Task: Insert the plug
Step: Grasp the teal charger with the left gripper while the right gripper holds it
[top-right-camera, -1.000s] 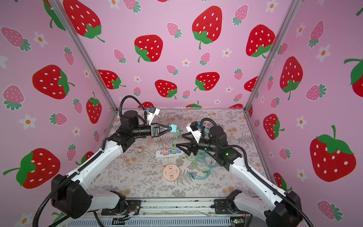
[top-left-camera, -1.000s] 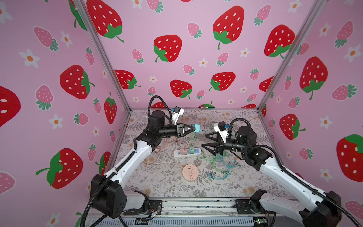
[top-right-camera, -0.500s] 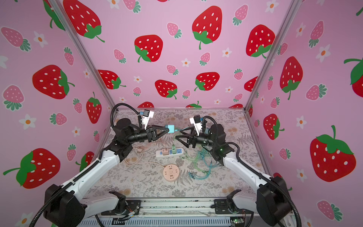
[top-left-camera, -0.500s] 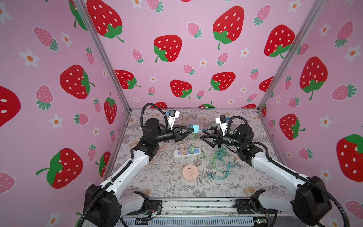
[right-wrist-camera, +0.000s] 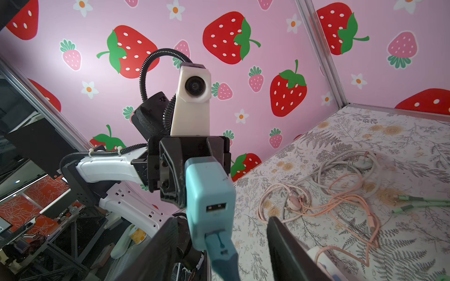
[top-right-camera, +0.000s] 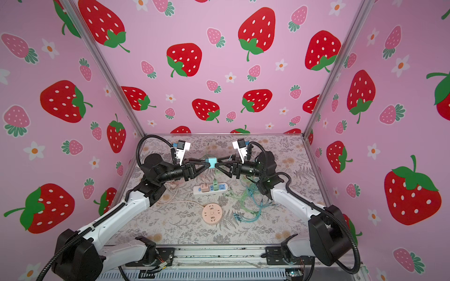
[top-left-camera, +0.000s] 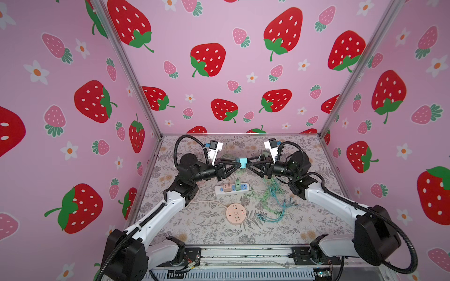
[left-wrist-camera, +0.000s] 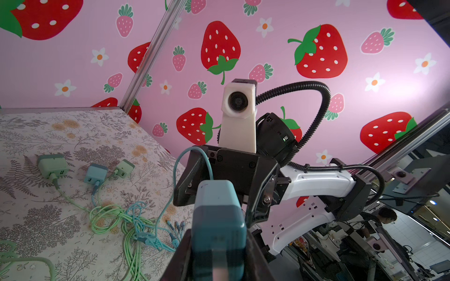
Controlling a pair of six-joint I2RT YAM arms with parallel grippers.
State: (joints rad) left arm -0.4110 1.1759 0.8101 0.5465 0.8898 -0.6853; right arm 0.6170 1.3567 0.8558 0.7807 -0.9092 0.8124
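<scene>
The plug (top-left-camera: 242, 161) (top-right-camera: 210, 162) is a light blue charger block held in mid-air above the white power strip (top-left-camera: 231, 188) (top-right-camera: 211, 188). My left gripper (top-left-camera: 237, 163) (left-wrist-camera: 218, 245) is shut on its body (left-wrist-camera: 218, 219). My right gripper (top-left-camera: 248, 163) (right-wrist-camera: 222, 243) faces it from the other side. Its fingers (right-wrist-camera: 289, 253) stand on either side of the plug's USB end (right-wrist-camera: 209, 192), with a gap showing, so it is open. A blue cable (right-wrist-camera: 221, 253) sits in the plug's lower port.
The strip holds pink and green adapters. A round pink socket (top-left-camera: 235, 214) lies nearer the front. Green and blue cables (top-left-camera: 272, 199) (left-wrist-camera: 121, 219) tangle on the right and pink cables (right-wrist-camera: 328, 192) at the left rear. Three loose chargers (left-wrist-camera: 95, 172) lie on the mat.
The right gripper moved in to the plug. The left held the plug roughly in place; the right gripper came up around its free end and its jaws narrowed.
</scene>
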